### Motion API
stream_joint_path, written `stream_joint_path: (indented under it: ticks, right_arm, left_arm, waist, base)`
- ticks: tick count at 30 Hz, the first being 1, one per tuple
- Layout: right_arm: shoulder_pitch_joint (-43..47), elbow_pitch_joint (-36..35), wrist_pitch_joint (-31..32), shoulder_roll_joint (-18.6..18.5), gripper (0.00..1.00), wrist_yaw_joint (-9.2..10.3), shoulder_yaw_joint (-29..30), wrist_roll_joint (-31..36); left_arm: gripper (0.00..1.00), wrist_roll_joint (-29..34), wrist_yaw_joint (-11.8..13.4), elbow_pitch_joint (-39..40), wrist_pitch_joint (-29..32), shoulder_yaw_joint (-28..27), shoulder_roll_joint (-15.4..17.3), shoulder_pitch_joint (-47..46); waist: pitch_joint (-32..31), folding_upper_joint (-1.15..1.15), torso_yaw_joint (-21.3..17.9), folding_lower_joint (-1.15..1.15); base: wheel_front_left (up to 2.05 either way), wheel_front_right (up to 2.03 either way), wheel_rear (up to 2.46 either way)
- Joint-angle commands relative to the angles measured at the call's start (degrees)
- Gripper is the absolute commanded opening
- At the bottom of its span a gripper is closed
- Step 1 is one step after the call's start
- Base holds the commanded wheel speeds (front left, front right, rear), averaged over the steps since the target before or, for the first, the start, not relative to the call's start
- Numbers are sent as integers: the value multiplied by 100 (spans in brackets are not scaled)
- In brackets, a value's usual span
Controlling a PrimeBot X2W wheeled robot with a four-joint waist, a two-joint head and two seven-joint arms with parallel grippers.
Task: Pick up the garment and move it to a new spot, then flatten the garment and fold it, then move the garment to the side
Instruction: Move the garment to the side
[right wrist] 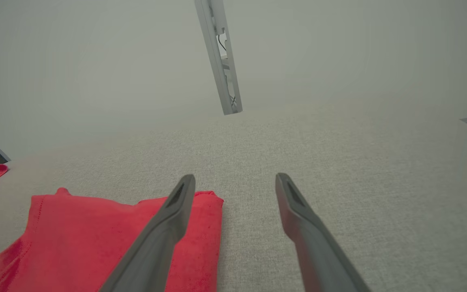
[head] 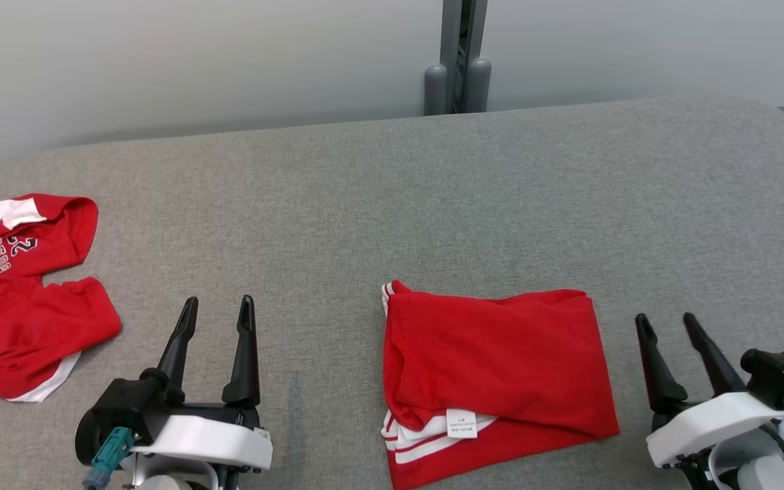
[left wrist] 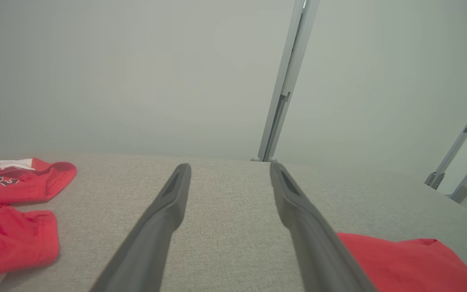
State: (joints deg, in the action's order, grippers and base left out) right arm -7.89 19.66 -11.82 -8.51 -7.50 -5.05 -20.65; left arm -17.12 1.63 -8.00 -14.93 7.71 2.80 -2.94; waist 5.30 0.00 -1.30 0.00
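Observation:
A red garment [head: 494, 367] with white stripes and a white label lies folded into a rough rectangle on the grey cloth surface [head: 392, 204], near the front edge. It lies between my two grippers and touches neither. To its left stands my left gripper [head: 220, 301], open with nothing between its fingers; its wrist view has the garment [left wrist: 412, 263] at the lower right behind the right finger. My right gripper [head: 664, 318] is open and empty just right of the garment. In the right wrist view the garment [right wrist: 95, 235] lies at the lower left, partly behind that gripper's [right wrist: 235, 177] left finger.
A second red garment [head: 18, 306], a jersey with white trim and lettering, lies crumpled at the far left of the surface, also seen as the jersey [left wrist: 10, 235]. A grey post [head: 458, 61] rises behind the surface against a pale wall.

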Motion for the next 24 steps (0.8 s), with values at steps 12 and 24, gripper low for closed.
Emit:
stream_joint_path:
  ticks: [12, 24]
  right_arm:
    - [-450, 842, 468, -121, 100, 2, -716, -1321]
    - [-722, 1509, 518, -121, 100, 2, -1274, -1737]
  left_arm:
    - [100, 110, -92, -63, -26, 32, 23, -281]
    - [100, 160, -128, -125, -26, 44, 21, -320]
  waist:
    - [348, 0, 228, 0]
    - [383, 0, 346, 0]
  base:
    - [0, 0, 0]
    - [0, 0, 0]
